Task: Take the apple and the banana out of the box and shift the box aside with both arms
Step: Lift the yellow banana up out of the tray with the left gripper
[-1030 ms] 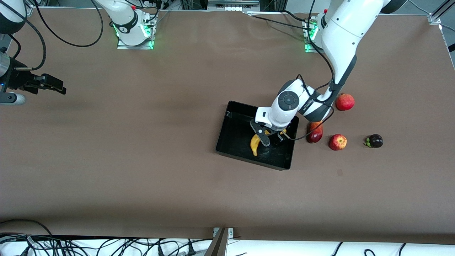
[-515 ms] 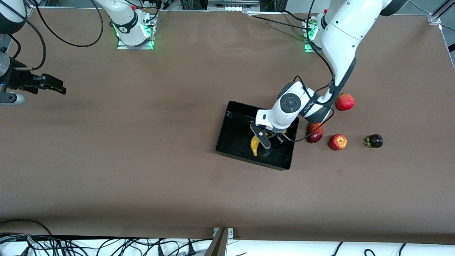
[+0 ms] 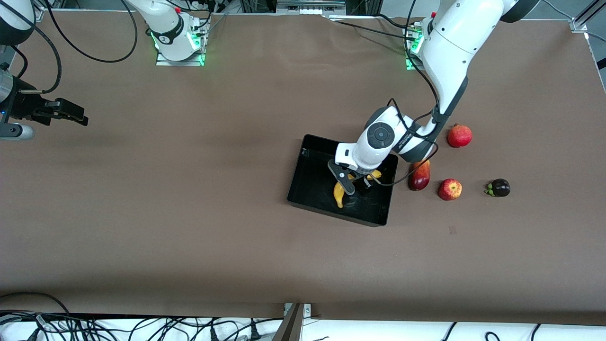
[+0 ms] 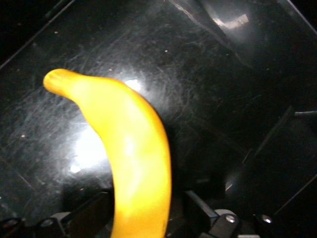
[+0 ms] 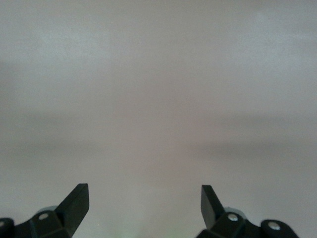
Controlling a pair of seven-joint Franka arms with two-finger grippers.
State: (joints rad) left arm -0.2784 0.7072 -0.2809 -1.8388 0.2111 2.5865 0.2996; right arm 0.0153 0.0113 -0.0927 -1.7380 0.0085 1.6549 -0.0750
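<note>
Yellow banana (image 4: 133,153) fills left wrist view; front shows apple (image 3: 449,189) outside

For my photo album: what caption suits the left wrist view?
Yellow banana lying in the glossy black bin, framed between the left gripper's jaws.

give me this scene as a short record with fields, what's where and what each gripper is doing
box: black box mid-table
banana: banana lies in the box
apple: apple on the table, outside the box, toward the left arm's end
other fruit: dark red-orange fruit beside the box; purple fruit beside the apple
left gripper: left gripper in the box, its fingers on either side of the banana
right gripper: right gripper open, waiting over bare table at the right arm's end
</note>
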